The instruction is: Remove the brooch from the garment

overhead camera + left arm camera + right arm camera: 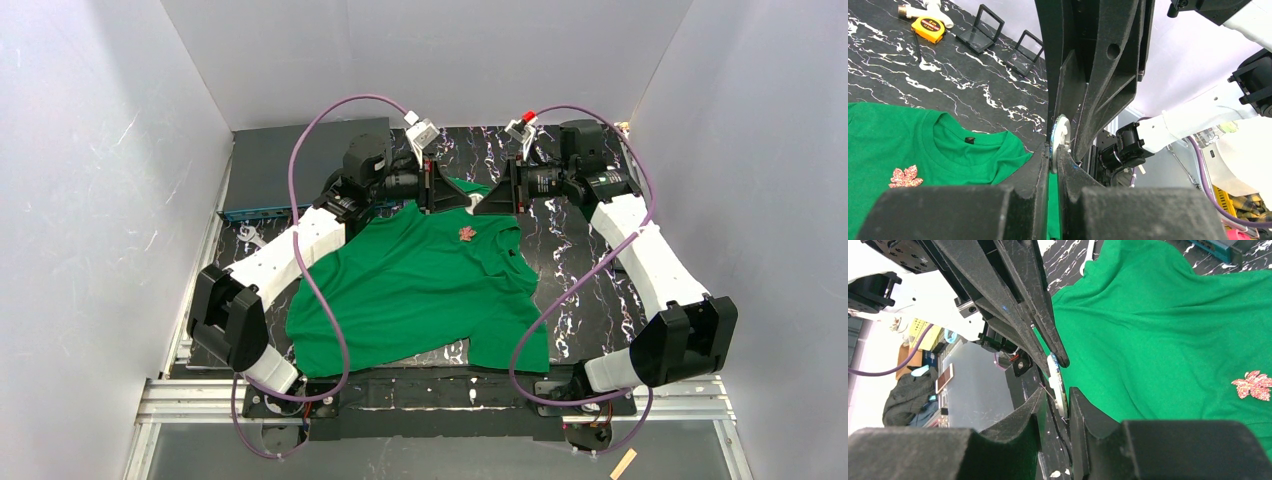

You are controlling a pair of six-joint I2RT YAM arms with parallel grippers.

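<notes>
My left end effector (1054,153) is closed tight on a small whitish round disc (1060,133), which it pinches edge-on at the fingertips. My right end effector (1058,393) faces it tip to tip. Its two fingers stand slightly apart, one on each side of the same disc (1057,381). A dark sliver of gap shows on one side, and I cannot tell whether the other finger touches the disc.

From above, both end effectors meet over the neckline of the bright green short-sleeved fabric shirt (420,290). My left end effector (462,203) reaches in from the left and my right end effector (484,206) from the right.

The shirt lies spread, front up, on the black surface with white marbled veins (575,250), with its neck opening at the right. The tiny glittery red-orange maple-leaf brooch (466,233) sits on the chest of the shirt just below the neckline. It lies flat on the cloth, near my fingertips but touched by neither end effector. My left wrist camera shows the brooch (905,177) low at the left, beside the ribbed neck edge. My right wrist camera shows it (1254,385) at the far right edge.

At the far edge of the surface lie a yellow tape measure (928,23) and two small black square frames (980,22).
</notes>
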